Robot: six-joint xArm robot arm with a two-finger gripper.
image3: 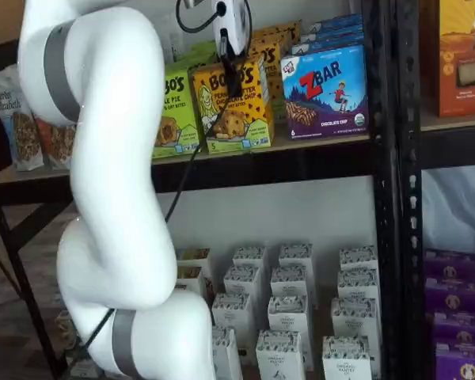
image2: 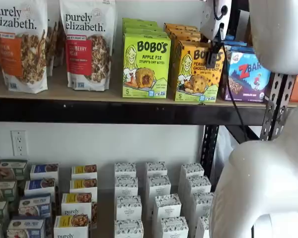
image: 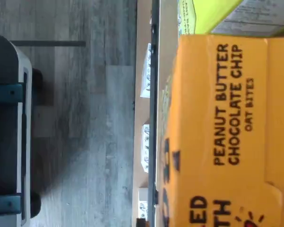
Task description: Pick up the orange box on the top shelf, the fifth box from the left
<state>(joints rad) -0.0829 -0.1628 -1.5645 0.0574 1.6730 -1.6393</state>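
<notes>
Orange box (image2: 197,72) standing on top shelf (image2: 114,111) btw green box (image2: 146,66) & blue box (image2: 246,74). Gripper (image3: 231,59) right over it, prob lined up to grab; open or closed, can't tell.

**Camera setup: three views**

Wrist camera is sitting very close above the orange box (image: 227,132), looking down past the top shelf (image: 154,118) edge to the floor (image: 85,118); picture is lying turned on its side. One shelf camera is facing the shelves nearly head-on; the other is viewing from the side, the arm (image3: 111,182) filling its foreground. Both are sharing the orange box (image2: 196,72) (image3: 233,107) and the ZBar box (image2: 246,77) (image3: 326,93).
</notes>
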